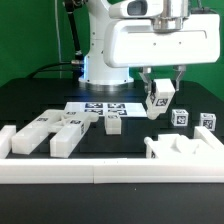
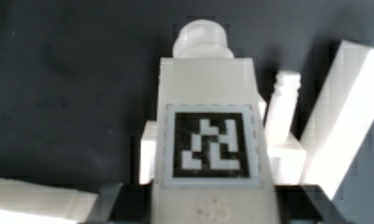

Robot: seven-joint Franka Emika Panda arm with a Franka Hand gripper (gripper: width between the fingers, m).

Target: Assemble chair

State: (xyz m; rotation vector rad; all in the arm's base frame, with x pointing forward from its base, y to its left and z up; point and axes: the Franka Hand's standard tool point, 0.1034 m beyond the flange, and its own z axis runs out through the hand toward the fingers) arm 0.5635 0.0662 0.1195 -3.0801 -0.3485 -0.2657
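Note:
My gripper [image 1: 159, 90] is shut on a white chair bar [image 1: 158, 100] with a black-and-white tag and holds it above the table, right of centre in the exterior view. In the wrist view the bar [image 2: 210, 110] runs away from the gripper [image 2: 210, 206], its tag facing the camera, with dark fingers [image 2: 123, 203] on both sides. Other white chair pieces lie on the black table: two long blocks [image 1: 45, 132] at the exterior view's left, a small piece [image 1: 112, 123] in the middle, two tagged cubes [image 1: 181, 117] at the right, and a notched slab [image 1: 185, 150] at the front right.
The marker board [image 1: 100, 107] lies flat behind the loose pieces. A long low white border rail [image 1: 90, 172] runs along the front. The robot's base [image 1: 105, 60] stands at the back. In the wrist view another white piece [image 2: 337, 100] lies beside the held bar.

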